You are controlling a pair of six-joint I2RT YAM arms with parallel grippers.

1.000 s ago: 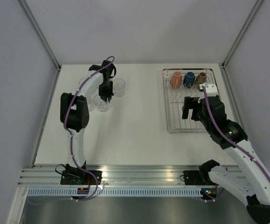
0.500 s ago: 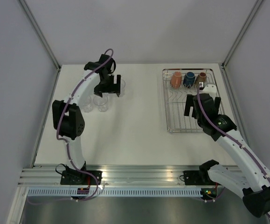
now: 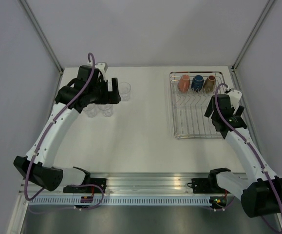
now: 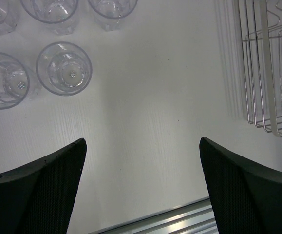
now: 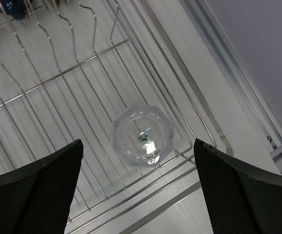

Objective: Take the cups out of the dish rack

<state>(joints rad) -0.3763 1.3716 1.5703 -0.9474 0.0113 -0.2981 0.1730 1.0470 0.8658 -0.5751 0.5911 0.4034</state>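
Looking down from overhead, the table (image 3: 150, 122) carries the dish rack (image 3: 179, 122) on its right side. Three mugs sit in a row along the rack's far end: orange mug (image 3: 183, 83), blue mug (image 3: 197, 83) and brown mug (image 3: 209, 84), from left to right.

The right gripper (image 5: 138, 146) hangs over the near right part of the rack, jaws spread wide and holding nothing. Its wrist view shows one clear glass (image 5: 141, 136) standing on the wires by the rack's near right corner. The glass appears below and between the two fingers (image 5: 28, 195), apart from both.

The left gripper (image 4: 141, 141) hovers above the left half of the table, jaws likewise spread wide and empty. Its wrist view shows five glasses (image 4: 64, 68) on the bare tabletop, outside the rack. Three form a row at the picture's top edge, cut off by the frame, and two stand just beside each other below them. A corner of the rack appears at that picture's right edge.
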